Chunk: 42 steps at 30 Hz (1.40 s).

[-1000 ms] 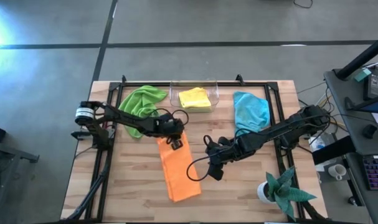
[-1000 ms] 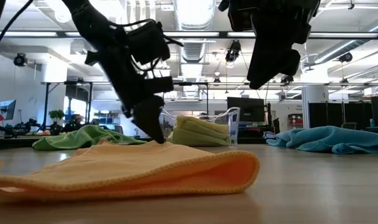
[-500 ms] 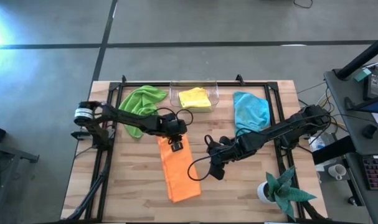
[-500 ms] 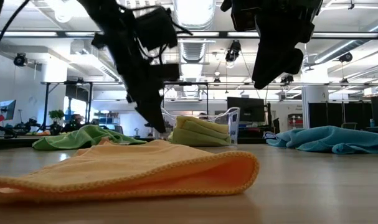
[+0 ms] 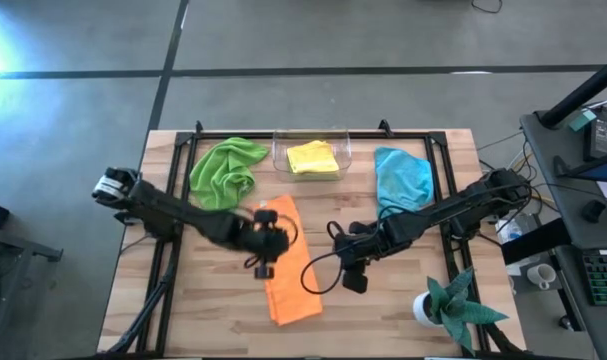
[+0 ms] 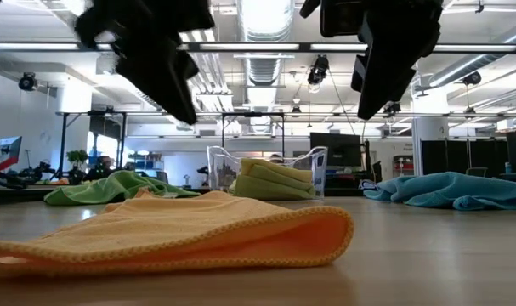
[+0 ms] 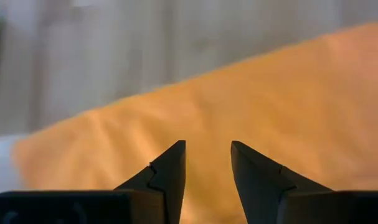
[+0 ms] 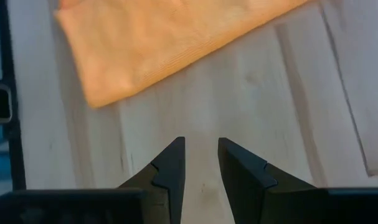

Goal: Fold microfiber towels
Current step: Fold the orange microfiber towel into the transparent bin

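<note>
High view: table seen whole, both arms over it. Orange towel [image 5: 286, 262], folded to a long strip, lies at table centre and runs toward 6 o'clock. Left gripper [image 5: 264, 252] sits over the strip's 9 o'clock edge, about midway down. Right gripper [image 5: 354, 268] is over bare wood just off the strip at 3 o'clock.

Left wrist view: left gripper [image 7: 207, 163] has its fingers a narrow gap apart with nothing between them; orange towel [image 7: 251, 106] fills the ground below. Whether the tips touch the cloth I cannot tell from here.

Low view settles that: both grippers hang clear above the table, the left one [image 6: 186, 106] raised off the orange towel [image 6: 181, 231], the right one [image 6: 372, 100] also in the air. This view shows the fold's rounded edge, which the high view flattens.

Right wrist view: right gripper [image 8: 201, 163] also stands narrowly parted and empty, over bare table [image 8: 263, 106]; one end of the orange towel [image 8: 157, 43] lies beyond the tips.

Count, high view, towels: four seen.
- one lime green [image 5: 226, 172], crumpled, at 11 o'clock
- one yellow [image 5: 312, 158], folded, inside a clear bin [image 5: 344, 152] at 12 o'clock
- one light blue [image 5: 401, 178], loose, at 1 o'clock
- one orange, centre

Low view shows the bin's contents as a pale green-yellow folded stack [image 6: 270, 180]; how many cloths are in it I cannot tell.

One teal spiky plant [image 5: 453, 300] in a white pot at 5 o'clock, seen only from above.
</note>
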### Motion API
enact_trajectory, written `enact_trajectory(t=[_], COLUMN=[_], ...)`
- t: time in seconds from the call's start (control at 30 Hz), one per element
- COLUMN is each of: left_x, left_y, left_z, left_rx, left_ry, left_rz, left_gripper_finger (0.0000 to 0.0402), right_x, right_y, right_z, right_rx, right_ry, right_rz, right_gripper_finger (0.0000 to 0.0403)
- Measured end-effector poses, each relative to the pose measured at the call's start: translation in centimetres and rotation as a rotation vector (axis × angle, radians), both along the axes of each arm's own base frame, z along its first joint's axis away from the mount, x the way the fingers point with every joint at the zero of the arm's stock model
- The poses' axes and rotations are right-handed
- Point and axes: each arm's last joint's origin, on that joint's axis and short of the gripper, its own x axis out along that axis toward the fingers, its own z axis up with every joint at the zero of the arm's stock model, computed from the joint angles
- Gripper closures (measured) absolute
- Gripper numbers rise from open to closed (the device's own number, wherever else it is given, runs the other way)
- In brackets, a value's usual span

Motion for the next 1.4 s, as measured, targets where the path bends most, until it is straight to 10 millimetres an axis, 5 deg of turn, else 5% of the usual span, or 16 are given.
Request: enact_trajectory(t=[0.33, 0.73, 1.03, 1.23, 1.4], left_x=[-2.6, -3.1, -3.2, -2.9, -2.2], left_y=[-7.9, -9.5, -10.2, -12.2, -13.1], left_z=[2.1, 5.2, 4.3, 1.8, -0.5], left_rx=[-0.063, -0.241, -0.356, -0.315, -0.278], left_ry=[-0.070, -0.065, 0.002, 0.064, 0.111], left_rz=[-0.184, -0.072, 0.037, 0.010, 0.010], left_gripper_finger=[0.0288, 0.0272, 0.0227, 0.0227, 0.0227], right_x=[0.0, 0.3, 1.0, 1.1, 1.1], right_y=[0.3, 1.6, 3.0, 4.9, 5.3], right_z=[-0.2, 0.2, 1.1, 2.0, 2.1], right_rx=[-0.018, 0.002, -0.054, -0.138, -0.185], right_ry=[-0.015, -0.107, -0.301, -0.481, -0.501], right_rz=[0.221, 0.303, 0.465, 0.648, 0.626], right_gripper_finger=[0.0309, 0.0287, 0.0241, 0.0241, 0.0241])
